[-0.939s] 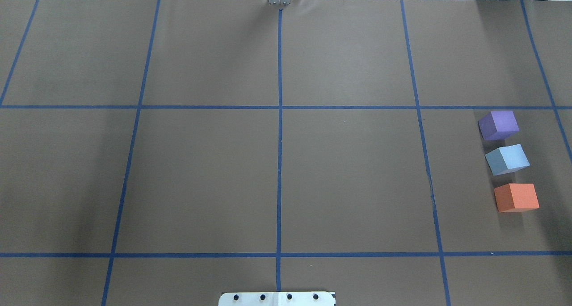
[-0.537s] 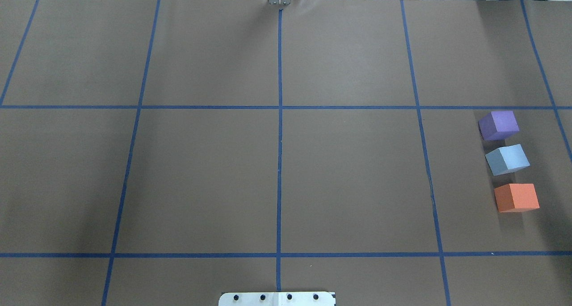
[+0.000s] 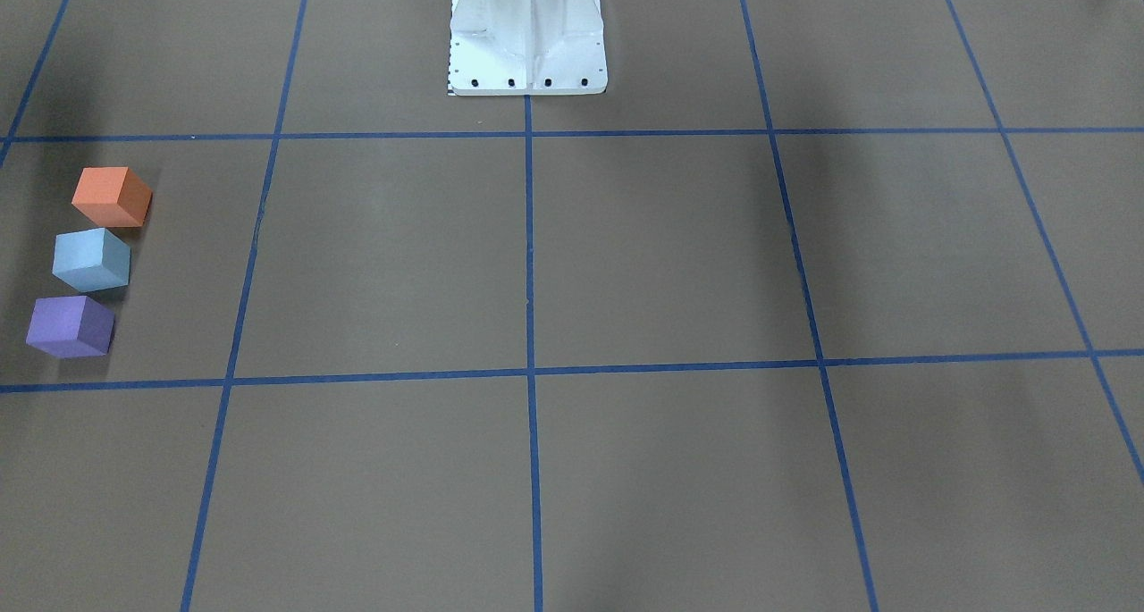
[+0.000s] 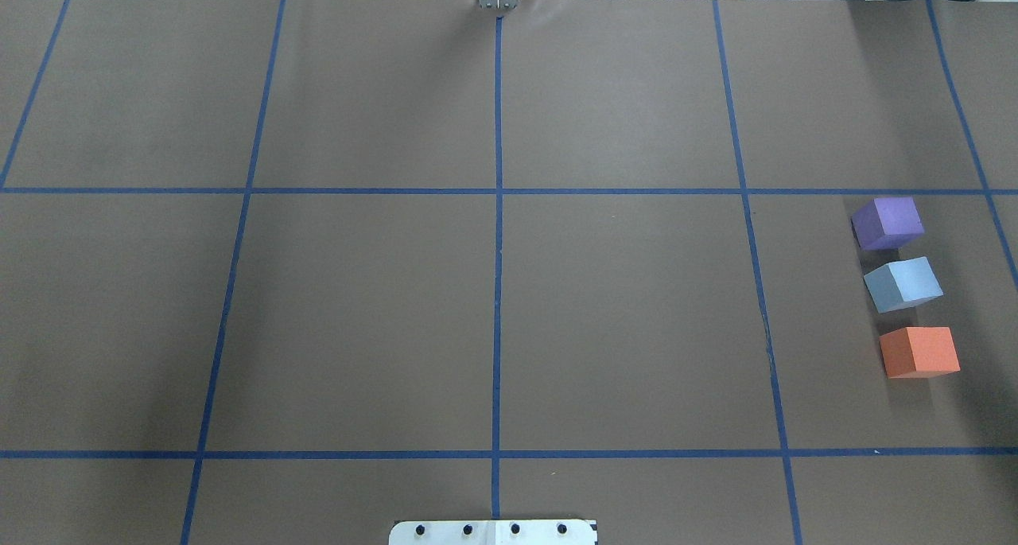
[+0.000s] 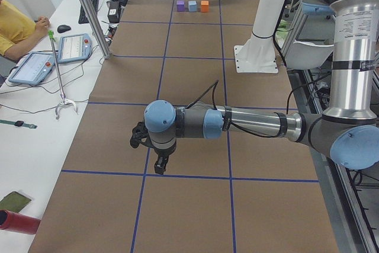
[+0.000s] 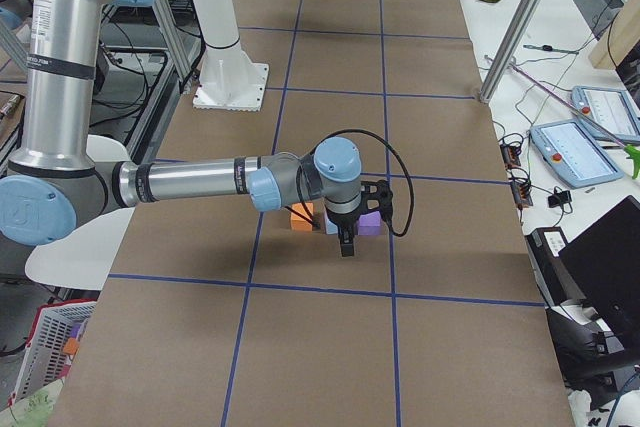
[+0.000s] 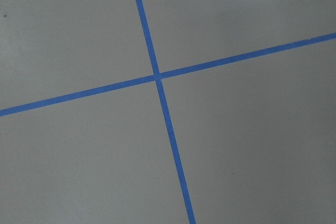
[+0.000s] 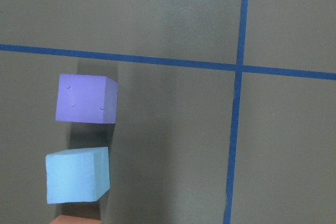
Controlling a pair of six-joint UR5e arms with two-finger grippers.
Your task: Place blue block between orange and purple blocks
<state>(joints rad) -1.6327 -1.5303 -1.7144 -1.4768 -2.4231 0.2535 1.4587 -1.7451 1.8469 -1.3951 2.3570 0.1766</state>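
The blue block [image 4: 903, 283] stands on the brown table between the purple block [image 4: 888, 222] and the orange block [image 4: 919, 352], in one row at the right, small gaps between them. The front-facing view shows the orange [image 3: 111, 196], blue [image 3: 90, 259] and purple [image 3: 70, 326] blocks at its left. The right wrist view shows the purple block [image 8: 85, 98], the blue block [image 8: 76, 175] and a sliver of the orange block [image 8: 73, 219]. My right gripper [image 6: 345, 247] hangs above the row; my left gripper [image 5: 159, 167] hangs over bare table far away. I cannot tell whether either is open or shut.
The robot's white base [image 3: 527, 40] stands at the table's near middle edge. Blue tape lines [image 4: 497, 211] grid the table. A metal frame post [image 5: 89, 10], tablets [image 5: 73, 47] and a seated operator [image 5: 15, 22] are beside the table's far side.
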